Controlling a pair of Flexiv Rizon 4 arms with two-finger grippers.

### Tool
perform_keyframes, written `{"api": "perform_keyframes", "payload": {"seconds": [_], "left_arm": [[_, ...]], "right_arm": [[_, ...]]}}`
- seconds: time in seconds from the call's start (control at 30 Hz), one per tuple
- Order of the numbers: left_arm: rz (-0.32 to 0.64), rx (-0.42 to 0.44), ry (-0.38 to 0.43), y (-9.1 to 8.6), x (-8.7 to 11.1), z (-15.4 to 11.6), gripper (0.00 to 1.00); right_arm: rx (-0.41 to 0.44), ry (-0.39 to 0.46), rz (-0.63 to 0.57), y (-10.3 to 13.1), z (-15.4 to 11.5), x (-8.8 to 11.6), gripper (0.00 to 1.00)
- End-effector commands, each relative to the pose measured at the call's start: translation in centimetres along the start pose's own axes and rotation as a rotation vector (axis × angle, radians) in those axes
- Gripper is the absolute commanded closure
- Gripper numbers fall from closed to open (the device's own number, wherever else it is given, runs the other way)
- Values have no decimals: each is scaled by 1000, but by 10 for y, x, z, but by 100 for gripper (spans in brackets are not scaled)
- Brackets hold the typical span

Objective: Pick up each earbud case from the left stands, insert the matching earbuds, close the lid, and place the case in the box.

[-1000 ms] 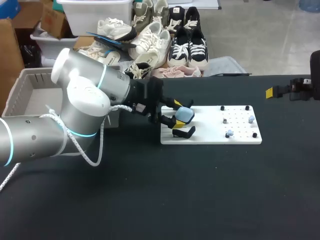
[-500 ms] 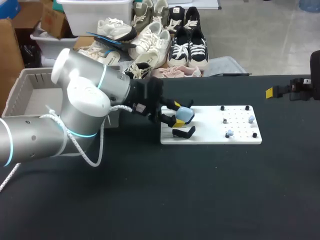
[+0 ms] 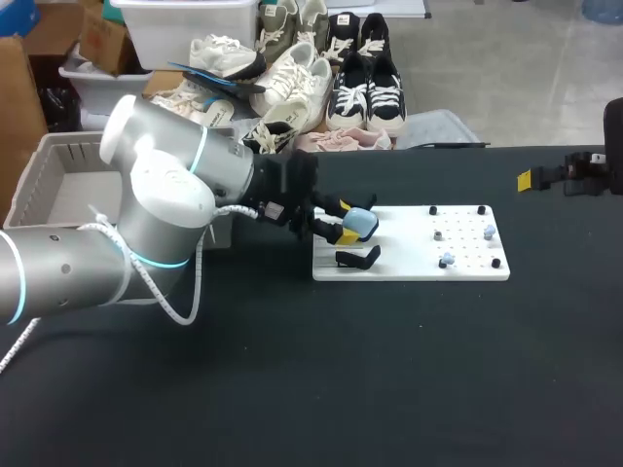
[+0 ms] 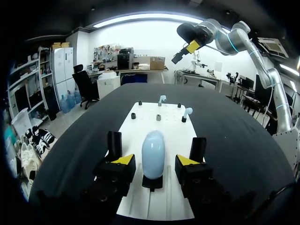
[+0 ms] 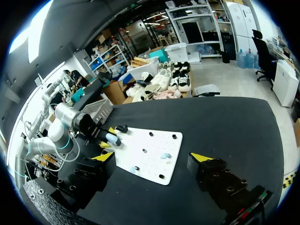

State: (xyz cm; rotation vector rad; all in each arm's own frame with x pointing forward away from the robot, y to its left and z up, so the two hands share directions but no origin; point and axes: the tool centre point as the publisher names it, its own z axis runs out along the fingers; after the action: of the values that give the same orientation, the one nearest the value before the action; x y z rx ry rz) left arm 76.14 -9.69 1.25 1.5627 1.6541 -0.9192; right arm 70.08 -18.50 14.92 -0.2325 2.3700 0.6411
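Case (image 3: 361, 224), one and pale blue, sits on the board's (image 3: 409, 265) left end between the left gripper's (image 3: 347, 221) spread fingers. One empty black stand (image 3: 358, 258) lies just beside it. Toward the right end stand an earbud (image 3: 489, 232) and a second earbud (image 3: 446, 260). The grey box (image 3: 39, 161) is at the table's left.

From the left wrist, a gap shows on each side of the case: nothing is gripped.

From the right wrist, the right gripper (image 5: 153, 157) is wide apart and holds nothing.

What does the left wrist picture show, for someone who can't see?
A pale blue earbud case stands upright on a black stand, between the open left pincer's yellow-tipped fingers, which don't touch it. Ahead on the white board sit two blue earbuds and black pegs.
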Motion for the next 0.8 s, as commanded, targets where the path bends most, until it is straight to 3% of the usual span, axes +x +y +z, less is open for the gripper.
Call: {"api": "perform_keyframes", "payload": {"seconds": [0.03, 0.8], "left_arm": [[0, -2, -4, 0, 1, 1, 45], [5, 3, -1, 4, 0, 1, 58]], "right_arm": [[0, 1, 0, 0, 0, 0, 0], [0, 1, 0, 0, 0, 0, 0]]}}
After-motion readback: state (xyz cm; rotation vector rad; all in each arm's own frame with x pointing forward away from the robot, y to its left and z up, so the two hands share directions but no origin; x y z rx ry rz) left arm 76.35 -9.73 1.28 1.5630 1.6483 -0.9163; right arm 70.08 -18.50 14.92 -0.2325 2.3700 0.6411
